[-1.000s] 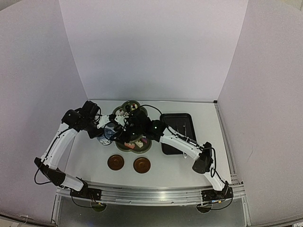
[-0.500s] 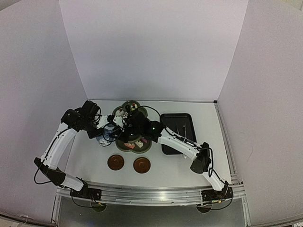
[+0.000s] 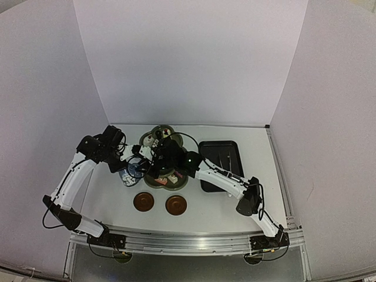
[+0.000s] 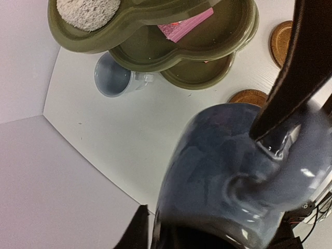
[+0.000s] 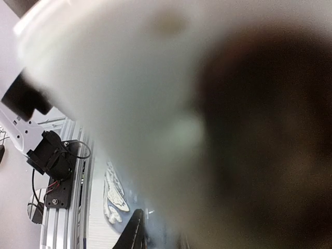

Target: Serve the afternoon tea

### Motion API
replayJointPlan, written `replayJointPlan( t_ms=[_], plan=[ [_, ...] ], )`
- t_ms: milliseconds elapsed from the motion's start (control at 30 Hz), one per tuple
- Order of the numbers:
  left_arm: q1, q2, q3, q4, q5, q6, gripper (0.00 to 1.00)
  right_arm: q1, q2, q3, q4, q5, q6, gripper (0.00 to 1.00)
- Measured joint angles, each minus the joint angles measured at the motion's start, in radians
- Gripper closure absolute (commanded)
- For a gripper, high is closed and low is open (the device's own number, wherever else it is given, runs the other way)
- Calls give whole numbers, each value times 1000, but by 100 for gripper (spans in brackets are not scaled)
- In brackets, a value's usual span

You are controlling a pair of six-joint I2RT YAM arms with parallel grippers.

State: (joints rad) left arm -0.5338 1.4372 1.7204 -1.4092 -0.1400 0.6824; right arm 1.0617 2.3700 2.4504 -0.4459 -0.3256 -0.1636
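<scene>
Glazed blue-grey cup [image 4: 218,171]: likely rigid, slick, breakable; take by rim wall or handle. The left fingers [image 4: 295,67] lie against it, grip unconfirmed; right fingers [image 5: 136,231]: state unreadable.

Coasters [image 3: 144,202] before stand [image 3: 176,183]; cup [image 3: 129,176] seemingly left.

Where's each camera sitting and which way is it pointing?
Top external: above and behind, looking down at the table; left arm, right arm show.
Left wrist: close on the blue cup, facing the stand; its dark finger shows.
Right wrist: blurred by something close; an arm mount shows lower left.
Shared: top and left wrist both show stand, coasters.
</scene>
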Motion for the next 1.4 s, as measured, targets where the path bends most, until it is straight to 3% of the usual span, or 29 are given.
replayJointPlan(
  t_ms=[100, 233, 400, 467, 700, 833, 1067, 1233, 1400],
  plan=[
    [-5, -3, -33, -1, 6, 0, 62, 0, -27, -74, 24, -15, -3, 100],
    [-6, -11, -124, -4, 17, -3, 62, -1, -78, -226, 41, -22, -4, 100],
    [-6, -38, -209, 1, 34, -6, 59, 2, -93, -301, 43, -22, 5, 100],
    [3, -54, -231, 0, 45, -12, 52, 3, -95, -315, 50, -24, 7, 100],
    [194, -131, -290, 40, 198, -40, 42, 6, -188, -530, 112, -37, 30, 100],
    [203, -152, -337, 53, 281, -56, 41, 7, -240, -649, 151, -35, 31, 100],
    [201, -153, -383, 103, 409, -40, 40, 5, -380, -898, 362, -13, 55, 100],
    [199, -159, -427, 148, 550, 3, 34, -21, -469, -1069, 554, -15, 90, 100],
    [149, -182, -493, 275, 708, 25, 33, -62, -489, -1192, 736, -13, 116, 100]
  ],
)
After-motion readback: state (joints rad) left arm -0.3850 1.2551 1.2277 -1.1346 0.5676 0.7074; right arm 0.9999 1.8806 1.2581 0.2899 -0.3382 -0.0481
